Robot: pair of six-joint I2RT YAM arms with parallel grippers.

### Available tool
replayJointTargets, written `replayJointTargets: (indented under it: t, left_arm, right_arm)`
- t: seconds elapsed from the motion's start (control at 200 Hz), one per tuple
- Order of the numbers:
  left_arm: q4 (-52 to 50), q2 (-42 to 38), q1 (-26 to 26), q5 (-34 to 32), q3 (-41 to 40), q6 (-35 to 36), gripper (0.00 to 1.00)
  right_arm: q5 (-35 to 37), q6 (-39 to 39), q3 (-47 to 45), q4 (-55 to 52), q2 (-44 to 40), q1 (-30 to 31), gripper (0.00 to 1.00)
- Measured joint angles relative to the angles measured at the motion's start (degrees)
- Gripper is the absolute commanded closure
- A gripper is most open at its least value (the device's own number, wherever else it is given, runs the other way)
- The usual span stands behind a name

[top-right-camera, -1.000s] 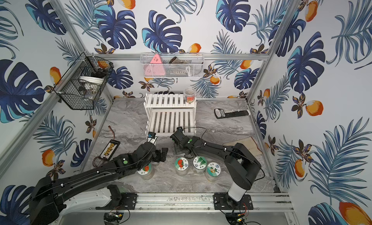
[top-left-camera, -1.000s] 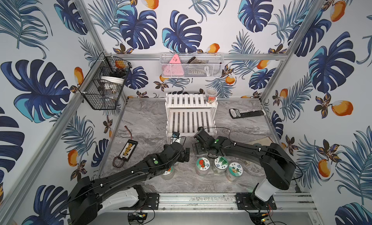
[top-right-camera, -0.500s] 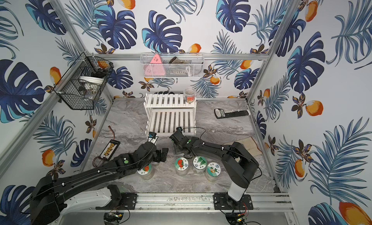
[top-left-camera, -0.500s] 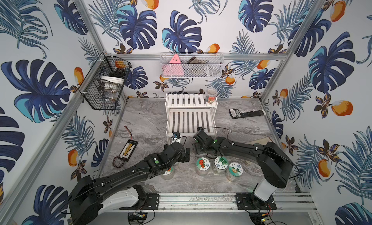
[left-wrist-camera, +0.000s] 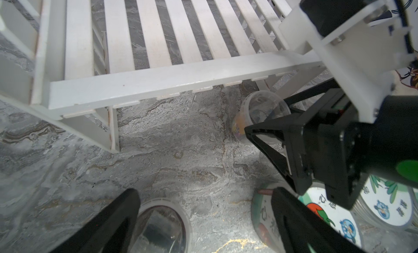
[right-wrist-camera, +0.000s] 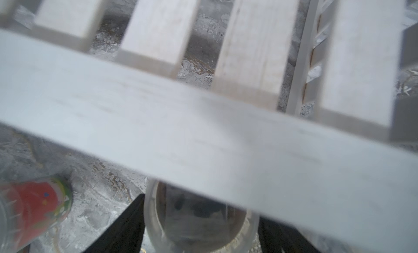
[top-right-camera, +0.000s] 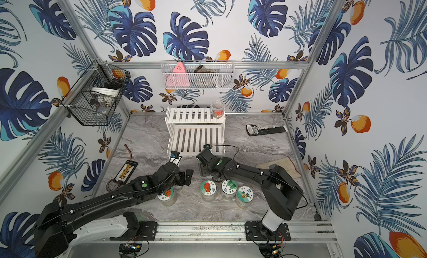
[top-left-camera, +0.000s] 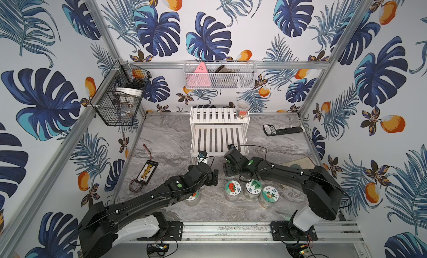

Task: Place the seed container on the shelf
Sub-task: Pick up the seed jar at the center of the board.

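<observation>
Grasp step. Seed container [right-wrist-camera: 199, 231] stands on the counter [top-left-camera: 166, 139] just before the shelf [top-left-camera: 219, 123] front rail, mid-frame. Right gripper [right-wrist-camera: 200, 214] fingers [right-wrist-camera: 133, 218] flank it closely; whether they grip, I cannot tell. Left gripper [left-wrist-camera: 203, 224] fingers spread wide, empty. Next: clamp firmly, lift clear of the rail.

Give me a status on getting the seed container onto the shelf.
Done: one container already stands on the upper tier of the shelf. In hand: the right gripper straddles a clear cup standing on the table below the shelf's front edge; whether it grips firmly is unclear. The left gripper is open. Left: lift that cup onto the shelf and let go.
</observation>
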Motion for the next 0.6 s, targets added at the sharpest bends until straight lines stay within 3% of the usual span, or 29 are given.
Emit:
replayJointTargets:
  t: [0.22, 0.595]
  left_arm:
    - [-0.85, -1.14, 0.00, -0.20, 0.44, 0.90, 0.01]
    - [0.07, -9.38, 0.02, -1.57, 0.55, 4.85, 0.01]
  right_arm:
    - [-2.43, 0.00, 2.08, -5.03, -4.09, 0.00, 0.25]
    - [-6.54, -1.25, 15.04, -21.40, -10.69, 0.11, 0.25]
